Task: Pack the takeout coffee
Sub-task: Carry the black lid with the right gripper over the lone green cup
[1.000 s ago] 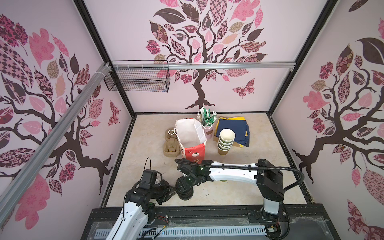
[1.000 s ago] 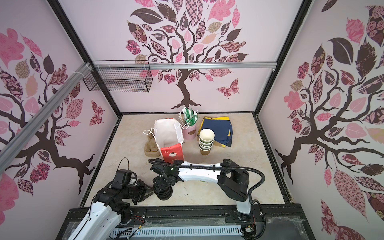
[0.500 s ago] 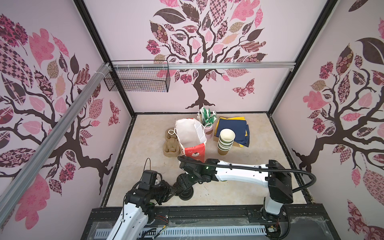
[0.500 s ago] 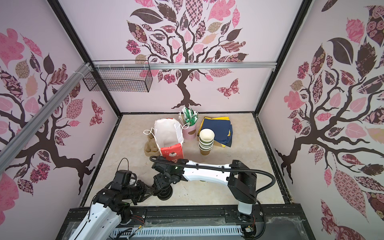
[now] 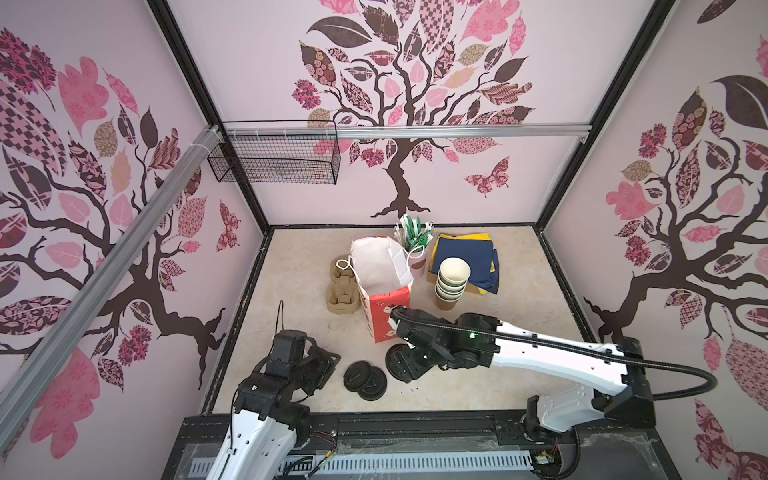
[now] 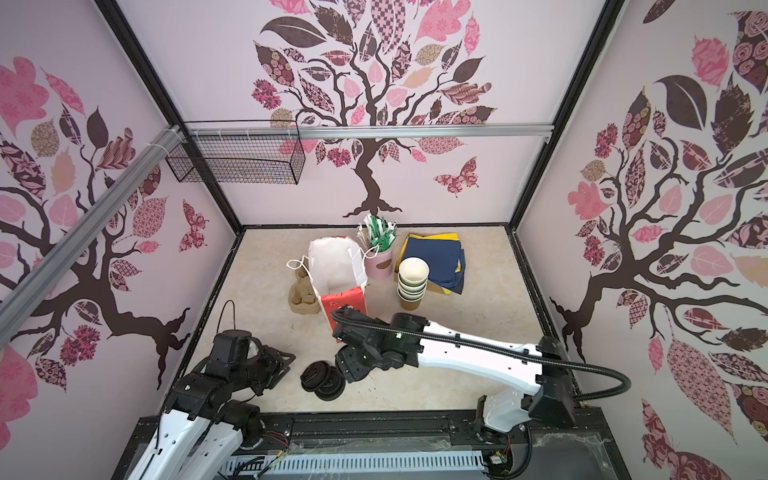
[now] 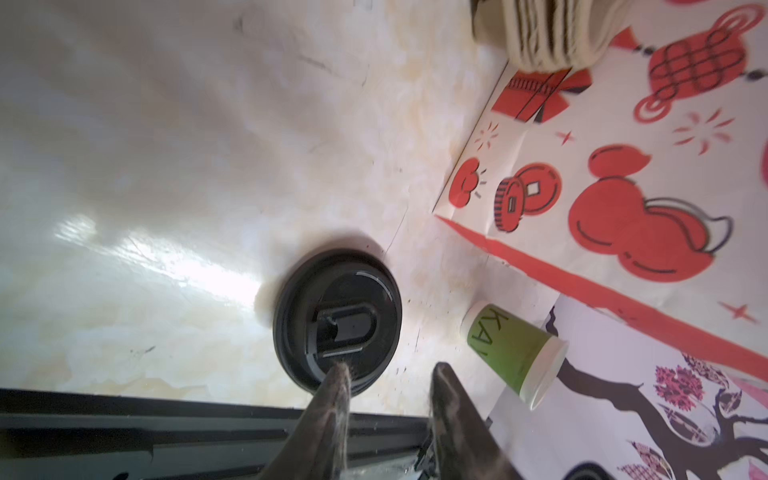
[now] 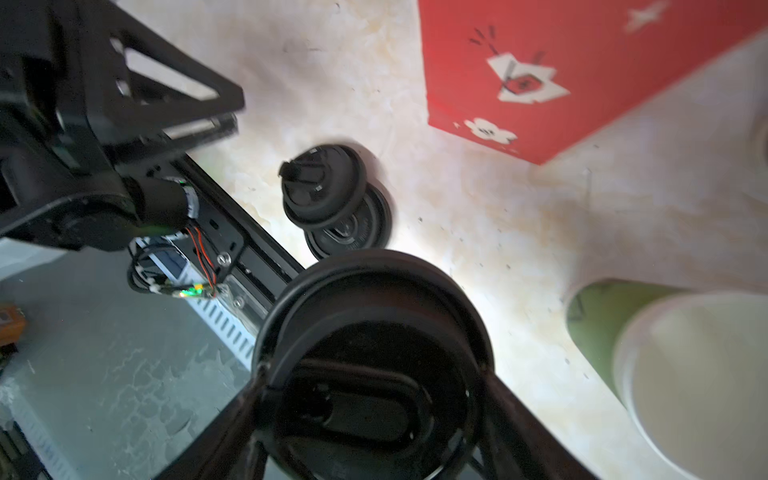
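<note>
My right gripper (image 8: 372, 374) is gripping a round black sip lid (image 8: 374, 332), held just above the table in front of the bag in both top views (image 5: 400, 362). Two more black lids (image 5: 365, 379) lie overlapping on the table between the grippers. A green paper cup (image 7: 513, 348) with a white rim stands open and lidless near the bag's front corner; the right wrist view shows its mouth (image 8: 690, 374). The right arm hides it in both top views. My left gripper (image 7: 390, 368) is open and empty, its fingertips just short of the nearest lid (image 7: 336, 320).
The red-and-white paper bag (image 5: 384, 286) stands open mid-table. The beige pulp carrier (image 5: 341, 291) sits on its left. A stack of several paper cups (image 5: 451, 286), a pink holder of straws (image 5: 415, 249) and blue and yellow napkins (image 5: 467, 257) stand behind right. The table's front rail (image 5: 374, 419) is close.
My right gripper has drawn back to the right, away from the lid pile, carrying one lid. That uncovers the two lids on the table. The left arm has drawn up and back a little.
</note>
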`<state>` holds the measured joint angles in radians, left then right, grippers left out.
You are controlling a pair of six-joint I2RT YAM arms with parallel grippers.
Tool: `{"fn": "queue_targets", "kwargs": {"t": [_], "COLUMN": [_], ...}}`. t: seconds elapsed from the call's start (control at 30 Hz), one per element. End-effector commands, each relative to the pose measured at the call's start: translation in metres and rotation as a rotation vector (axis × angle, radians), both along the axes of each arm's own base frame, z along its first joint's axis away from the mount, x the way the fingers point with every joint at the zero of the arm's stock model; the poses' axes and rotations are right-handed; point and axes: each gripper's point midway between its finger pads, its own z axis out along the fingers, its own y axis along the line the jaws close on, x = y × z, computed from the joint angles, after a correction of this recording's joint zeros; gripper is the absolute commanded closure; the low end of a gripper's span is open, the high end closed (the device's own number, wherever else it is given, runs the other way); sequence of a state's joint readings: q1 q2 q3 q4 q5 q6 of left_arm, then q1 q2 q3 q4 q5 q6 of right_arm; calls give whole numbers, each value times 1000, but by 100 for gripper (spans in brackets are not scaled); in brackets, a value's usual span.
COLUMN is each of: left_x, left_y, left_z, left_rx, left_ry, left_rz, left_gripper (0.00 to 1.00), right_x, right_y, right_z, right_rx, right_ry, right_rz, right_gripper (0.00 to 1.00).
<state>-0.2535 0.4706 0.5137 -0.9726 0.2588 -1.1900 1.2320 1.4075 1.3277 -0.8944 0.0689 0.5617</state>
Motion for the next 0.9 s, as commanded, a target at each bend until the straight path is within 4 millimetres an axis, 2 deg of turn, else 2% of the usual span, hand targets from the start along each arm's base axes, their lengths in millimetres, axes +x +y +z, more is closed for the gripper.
{"fn": "queue_targets", "kwargs": {"t": [0.0,0.07,0.2,0.33,0.47,0.6,0.87], "left_x": [22,31,45,55,61,63,67], "left_y": [21,27,35,38,37,36,34], "left_z": [16,22,33,39,42,43,39], "left_rx": [73,93,143,200,228,228,221], "left_ry": [-96,-133,-177,-175,-162,-167,-160], "left_rz": [122,164,196,178,149,144,142], "left_gripper": [62,62,62,60,59,59,58], "right_x": [6,16,44,70,87,90,82], "right_y": [-62,-83,-110,-116,-120,-123,-109], "right_z": [6,7,4,-7,-18,-26,-44], "right_rx": [-176,-218,-231,-210,-265,-304,-295], "right_ry": [-57,-65,-76,-66,-79,-71,5], "right_rz": [-109,-185,-322,-395,-414,-402,-341], "right_gripper": [25,25,25,25,24,23,22]}}
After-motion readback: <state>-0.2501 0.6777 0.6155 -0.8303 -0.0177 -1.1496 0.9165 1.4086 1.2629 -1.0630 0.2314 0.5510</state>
